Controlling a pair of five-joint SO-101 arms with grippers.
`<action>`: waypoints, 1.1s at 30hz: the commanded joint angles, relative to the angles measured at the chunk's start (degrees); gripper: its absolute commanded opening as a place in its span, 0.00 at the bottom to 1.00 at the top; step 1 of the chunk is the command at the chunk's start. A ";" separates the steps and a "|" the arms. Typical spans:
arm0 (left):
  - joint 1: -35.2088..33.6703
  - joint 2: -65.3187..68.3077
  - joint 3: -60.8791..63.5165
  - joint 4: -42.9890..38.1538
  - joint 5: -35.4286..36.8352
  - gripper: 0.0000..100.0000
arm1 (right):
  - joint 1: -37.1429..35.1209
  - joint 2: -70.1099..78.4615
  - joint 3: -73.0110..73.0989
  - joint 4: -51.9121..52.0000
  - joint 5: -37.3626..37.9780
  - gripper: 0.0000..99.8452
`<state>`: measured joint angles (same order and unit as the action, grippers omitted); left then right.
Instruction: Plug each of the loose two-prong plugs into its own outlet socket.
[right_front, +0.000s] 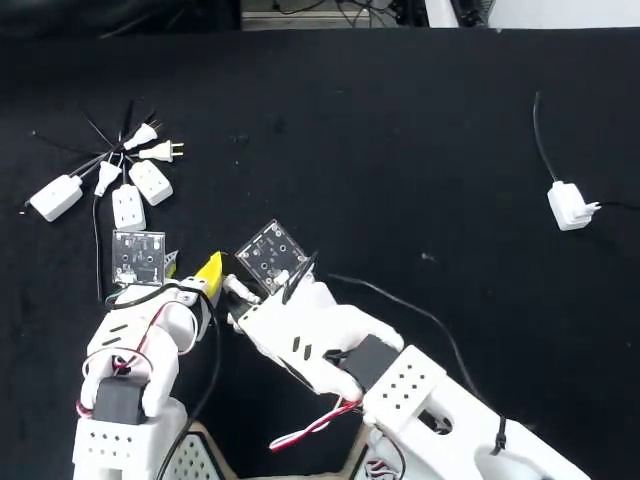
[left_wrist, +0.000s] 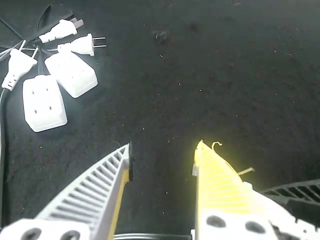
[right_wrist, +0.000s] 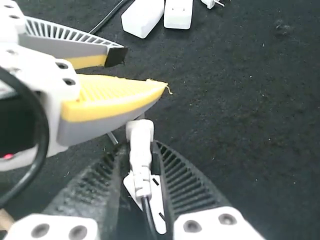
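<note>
Right gripper (right_wrist: 140, 152) (black) around plug (right_wrist: 140, 134)

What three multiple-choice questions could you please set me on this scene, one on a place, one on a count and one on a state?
1. Where in the high view do most of the outlet sockets lie?
A. in the left part, beside the loose plugs
B. at the right edge
C. between the two grippers

2. How many loose plugs lie by those sockets in the left wrist view?
A. one
B. three
C. five

3. What state is the right gripper in?
A. open and empty
B. shut on a socket
C. shut on a white plug

Answers:
1 A: three white blocks sit left of centre, right next to the plugs.
2 B: three plug heads lie around the sockets.
3 C: the right wrist view shows the gripper clamping the plug's body from both sides.
</note>
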<state>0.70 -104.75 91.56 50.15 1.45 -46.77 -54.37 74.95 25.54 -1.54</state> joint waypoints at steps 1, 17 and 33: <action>0.84 0.35 -0.66 0.53 -0.26 0.21 | 0.97 -2.59 0.04 -3.16 -0.62 0.01; 0.48 0.44 -0.75 -3.25 -0.26 0.21 | 0.62 2.77 -0.48 -5.89 -0.70 0.01; 0.84 0.44 1.45 -3.60 -0.26 0.21 | 0.88 2.24 -1.89 -5.10 -0.70 0.01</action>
<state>0.88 -104.40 93.58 46.90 1.45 -46.68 -48.48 76.00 20.26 -1.80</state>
